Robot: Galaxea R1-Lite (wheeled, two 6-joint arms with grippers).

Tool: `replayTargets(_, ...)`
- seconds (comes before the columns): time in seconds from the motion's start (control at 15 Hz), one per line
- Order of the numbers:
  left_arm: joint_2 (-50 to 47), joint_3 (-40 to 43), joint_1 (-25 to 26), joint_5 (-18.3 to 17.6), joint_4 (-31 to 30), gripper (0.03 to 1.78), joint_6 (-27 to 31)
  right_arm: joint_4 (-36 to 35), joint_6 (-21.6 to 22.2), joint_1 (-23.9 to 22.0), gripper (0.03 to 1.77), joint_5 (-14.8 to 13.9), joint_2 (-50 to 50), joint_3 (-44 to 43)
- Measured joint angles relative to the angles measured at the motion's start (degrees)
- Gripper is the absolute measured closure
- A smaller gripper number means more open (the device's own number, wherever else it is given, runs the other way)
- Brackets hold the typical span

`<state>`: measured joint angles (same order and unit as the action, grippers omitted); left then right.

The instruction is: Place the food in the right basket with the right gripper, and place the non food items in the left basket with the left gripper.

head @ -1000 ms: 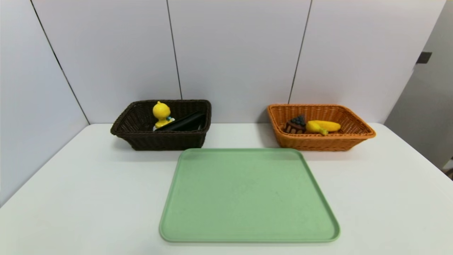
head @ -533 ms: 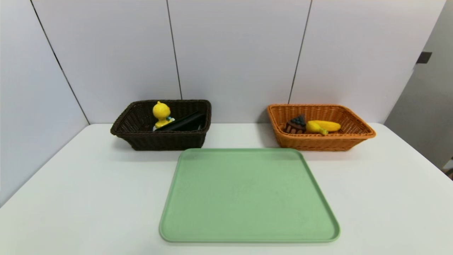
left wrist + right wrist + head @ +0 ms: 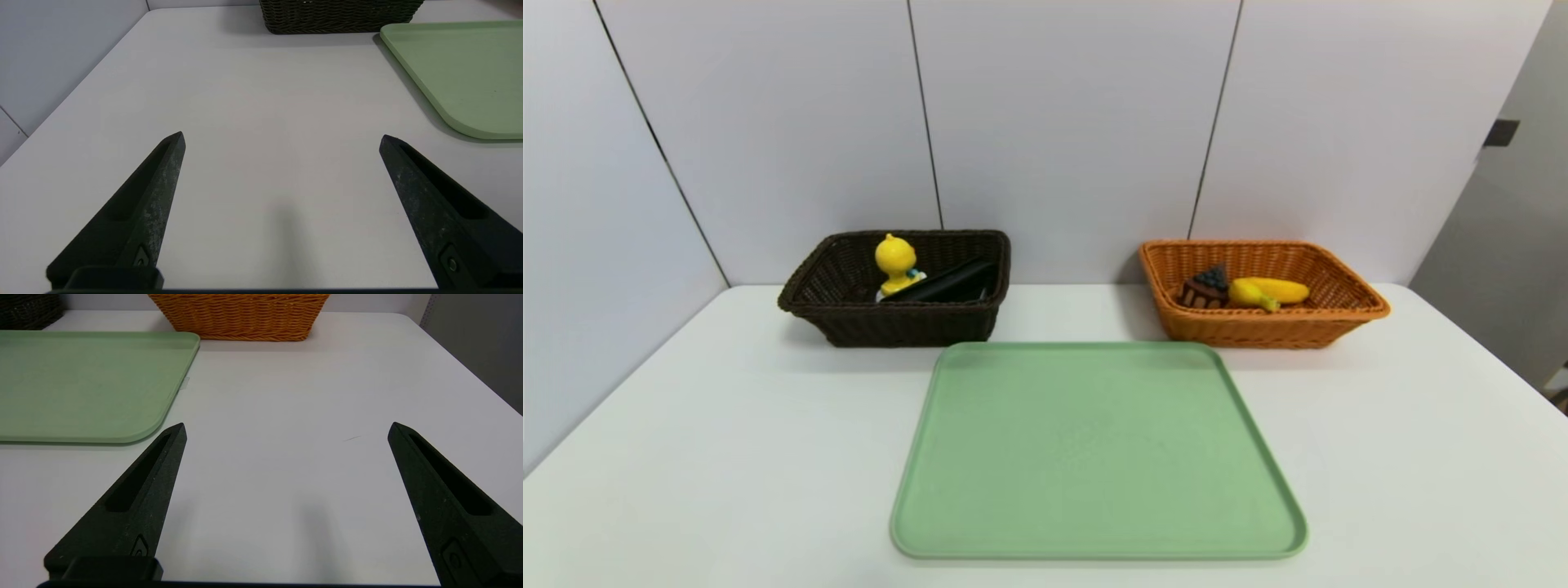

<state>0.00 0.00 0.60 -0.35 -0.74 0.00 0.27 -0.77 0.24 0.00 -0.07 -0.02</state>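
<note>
On the white table point(image 3: 727, 425), my dark brown woven rectangular basket point(image 3: 849, 322) sits at the far left, holding the small yellow duck toy point(image 3: 894, 263) upright and the flat black fabric case point(image 3: 947, 282) leaning beside it; only a sliver of white shows at the duck's base, too little for me to name. The pale green plastic tray point(image 3: 1094, 506) lies bare in the middle, near both baskets. At the far right, my orange woven rectangular basket point(image 3: 1258, 331) holds the small chocolate cake wedge topped with blueberries point(image 3: 1205, 290), touching the long yellow banana point(image 3: 1270, 291).

The head view shows what lies inside both baskets but neither of my arms. The left wrist view shows my left gripper point(image 3: 282, 139) hovering over bare table, its two pointed black fingers point(image 3: 151, 204) spread wide and holding nothing, with only the brown basket's outer wall and a corner of the tray beyond. The right wrist view shows my right gripper point(image 3: 286, 428) likewise spread wide and empty above the table, the orange basket's wall ahead, the tray to one side, and a corner of the brown basket farther off.

I can read no brand, label or writing on anything.
</note>
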Motion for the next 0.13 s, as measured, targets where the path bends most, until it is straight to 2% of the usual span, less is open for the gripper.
replayTargets(0.13,0.0,0.0,0.0,-0.02,-0.02,0.12,0.0,0.0,0.02,0.0,0.1,0.0,0.0,0.0)
